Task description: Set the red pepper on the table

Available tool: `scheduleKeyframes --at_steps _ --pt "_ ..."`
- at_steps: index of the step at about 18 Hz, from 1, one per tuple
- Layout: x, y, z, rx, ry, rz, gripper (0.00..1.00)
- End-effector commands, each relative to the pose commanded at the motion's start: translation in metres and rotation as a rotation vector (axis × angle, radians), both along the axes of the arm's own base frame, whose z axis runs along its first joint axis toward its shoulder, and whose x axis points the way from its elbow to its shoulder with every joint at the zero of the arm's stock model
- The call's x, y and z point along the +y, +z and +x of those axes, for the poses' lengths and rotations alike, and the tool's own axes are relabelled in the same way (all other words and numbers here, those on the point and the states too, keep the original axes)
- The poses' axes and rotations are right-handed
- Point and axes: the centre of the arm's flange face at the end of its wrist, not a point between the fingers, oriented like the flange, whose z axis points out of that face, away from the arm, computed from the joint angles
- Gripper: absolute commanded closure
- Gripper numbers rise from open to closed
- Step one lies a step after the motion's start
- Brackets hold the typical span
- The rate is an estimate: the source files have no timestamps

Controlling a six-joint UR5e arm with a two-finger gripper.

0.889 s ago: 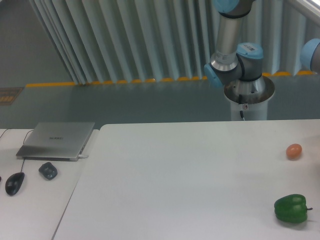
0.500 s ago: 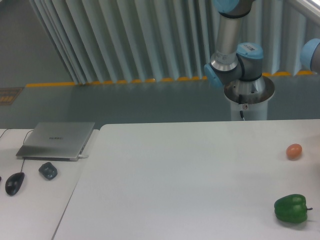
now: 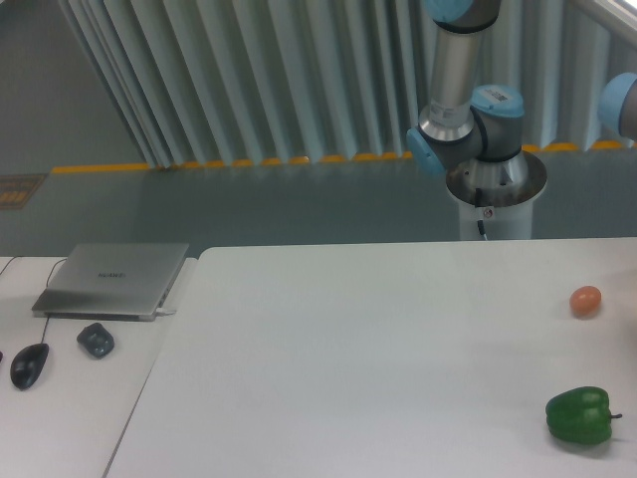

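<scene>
While red pepper and end effector stay outside fixed camera view, jaw state not possible to tell. Green pepper [image 3: 578, 415] lies on counter [image 3: 348, 358], egg-shaped object [image 3: 585, 301] behind it. Risk: unseen release lands on green pepper, or pepper rolls off the edge.

The counter [image 3: 348, 358] lies bare across its middle and left — open passage there. Near the right edge sit a green bell pepper [image 3: 578, 415] and, well apart behind it, an orange-pink egg-shaped object [image 3: 585, 301]. The arm's base [image 3: 493, 194] stands behind the far edge.
</scene>
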Motion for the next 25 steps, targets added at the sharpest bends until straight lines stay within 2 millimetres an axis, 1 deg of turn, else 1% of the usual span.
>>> scheduleKeyframes --at_steps 2,3,6,9,11,12,15,17,19,20,21,22,25 --pt "-0.005 0.002 -0.004 0.004 0.017 0.003 0.0" --pt "-0.014 0.003 -0.011 0.012 0.03 0.008 0.0" --pt "-0.03 0.007 -0.024 0.021 0.051 0.013 0.0" --pt "-0.03 0.005 -0.036 0.029 0.042 0.005 0.0" --pt "-0.03 0.001 -0.049 0.046 0.003 -0.009 0.0" --pt "-0.029 -0.002 -0.057 0.062 -0.006 -0.02 0.0" --pt "-0.025 -0.017 -0.071 0.079 -0.005 -0.023 0.0" --pt "-0.023 -0.033 -0.079 0.083 0.006 -0.02 0.0" --pt "-0.021 -0.042 -0.084 0.08 0.015 -0.02 0.0" --pt "-0.023 -0.046 -0.087 0.077 0.019 -0.021 0.0" --pt "-0.033 -0.053 -0.095 0.076 0.036 -0.023 0.0" --pt "-0.034 -0.056 -0.099 0.083 0.032 -0.02 0.0" --pt "-0.046 -0.076 -0.114 0.079 0.062 -0.021 0.0"
